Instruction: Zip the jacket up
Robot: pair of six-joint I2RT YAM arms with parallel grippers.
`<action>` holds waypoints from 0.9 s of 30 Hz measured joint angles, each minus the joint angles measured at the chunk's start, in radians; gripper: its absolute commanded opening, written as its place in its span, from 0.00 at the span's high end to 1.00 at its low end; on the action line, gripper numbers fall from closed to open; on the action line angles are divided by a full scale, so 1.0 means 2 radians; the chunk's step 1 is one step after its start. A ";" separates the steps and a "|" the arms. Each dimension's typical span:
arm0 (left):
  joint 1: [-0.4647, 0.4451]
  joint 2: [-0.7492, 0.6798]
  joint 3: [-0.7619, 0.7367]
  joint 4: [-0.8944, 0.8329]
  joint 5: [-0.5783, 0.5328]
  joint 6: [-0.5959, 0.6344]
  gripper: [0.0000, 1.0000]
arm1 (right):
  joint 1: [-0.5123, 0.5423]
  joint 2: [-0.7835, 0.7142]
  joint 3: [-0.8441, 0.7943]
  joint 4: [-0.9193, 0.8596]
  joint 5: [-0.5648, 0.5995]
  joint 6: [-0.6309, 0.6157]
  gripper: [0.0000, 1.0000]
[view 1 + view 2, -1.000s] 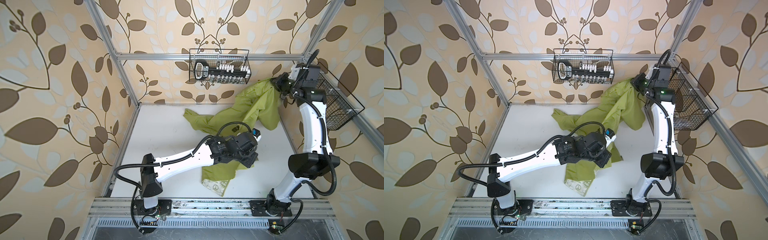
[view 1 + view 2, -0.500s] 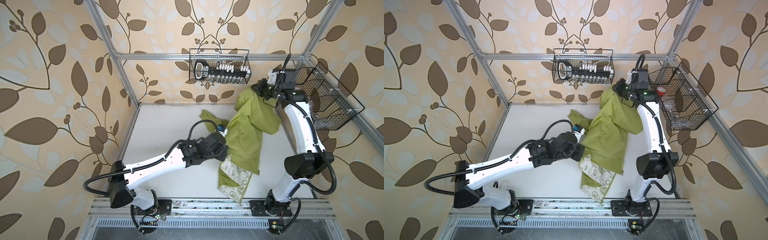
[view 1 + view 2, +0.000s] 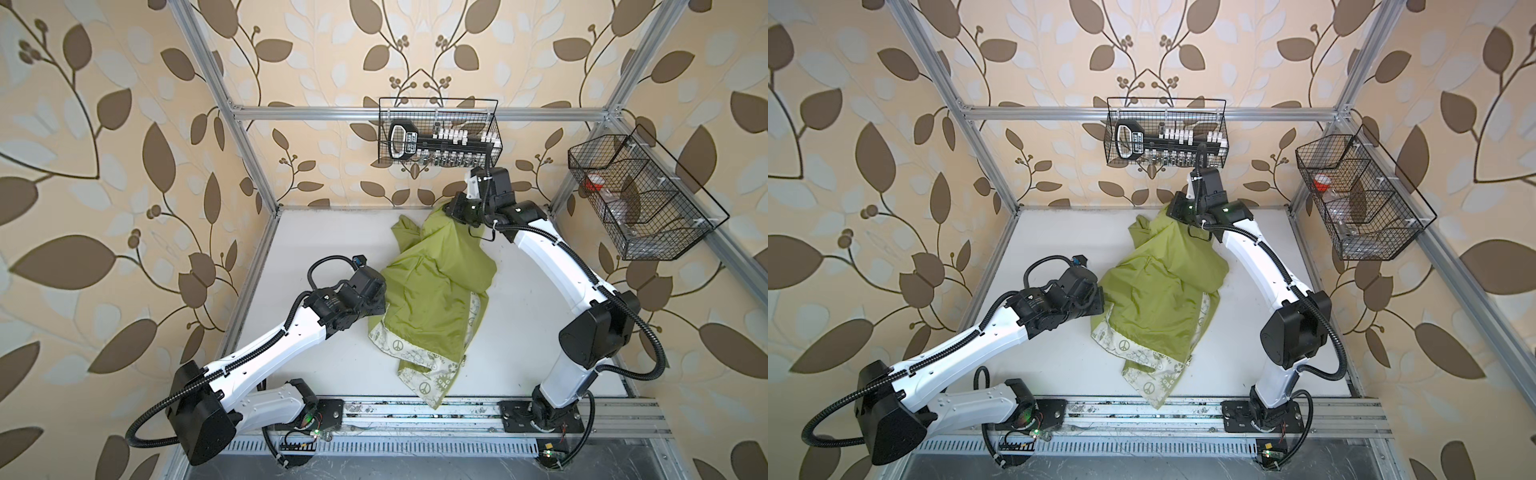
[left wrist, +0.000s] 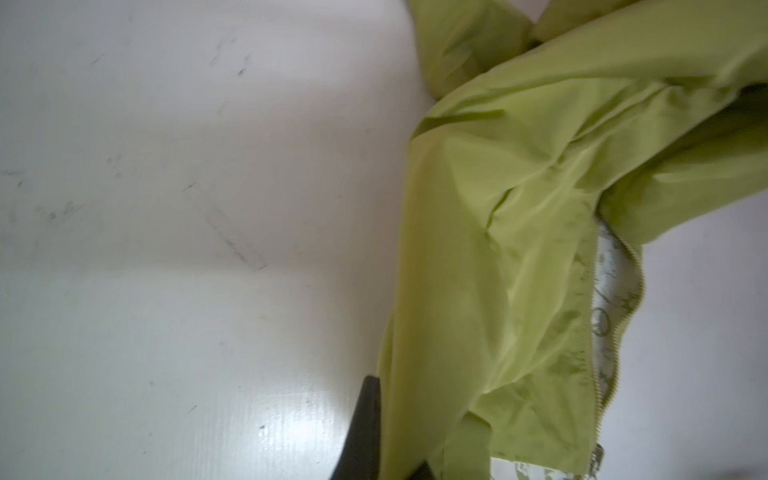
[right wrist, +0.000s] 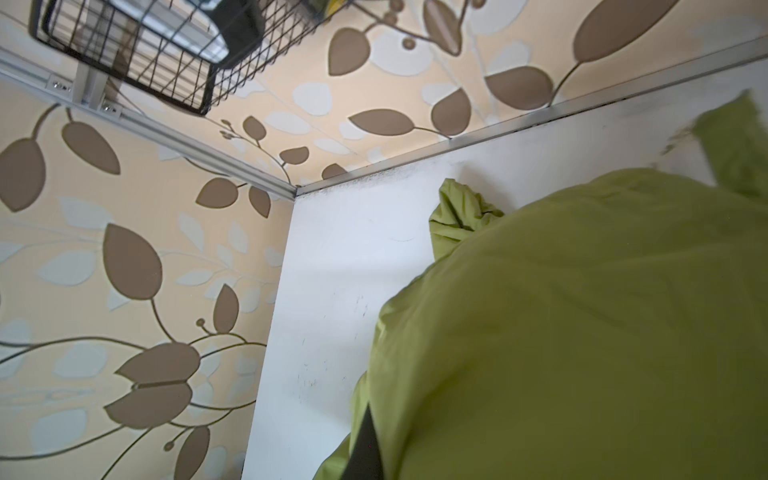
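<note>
Green jacket (image 3: 432,291) crumpled on table (image 3: 324,249), far end lifted. Grips: left hand (image 3: 384,305) clenched on side edge; right hand (image 3: 449,212) clenched on raised far end. Front zipper (image 4: 598,374) open, lining (image 3: 419,357) showing. Judgement: zipping not begun, halves not yet joined, garment needs spreading first

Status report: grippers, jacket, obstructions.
Left gripper shut on lime-green hooded fabric jacket, side edge. Right gripper shut on its raised far end. Zipper open. No obstruction seen.

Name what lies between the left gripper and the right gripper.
Only the jacket, spanning from the left gripper to the right gripper, seen in both top views.
</note>
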 measured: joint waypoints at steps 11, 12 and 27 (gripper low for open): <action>0.109 0.013 -0.043 -0.048 -0.022 -0.061 1.00 | 0.101 0.167 0.096 -0.008 0.009 -0.006 0.70; 0.121 0.013 -0.043 -0.051 -0.023 -0.064 0.96 | 0.105 0.183 0.113 -0.015 0.005 -0.009 0.62; 0.178 -0.045 -0.047 -0.077 -0.004 -0.054 0.18 | 0.031 0.087 0.058 -0.045 -0.036 -0.067 0.33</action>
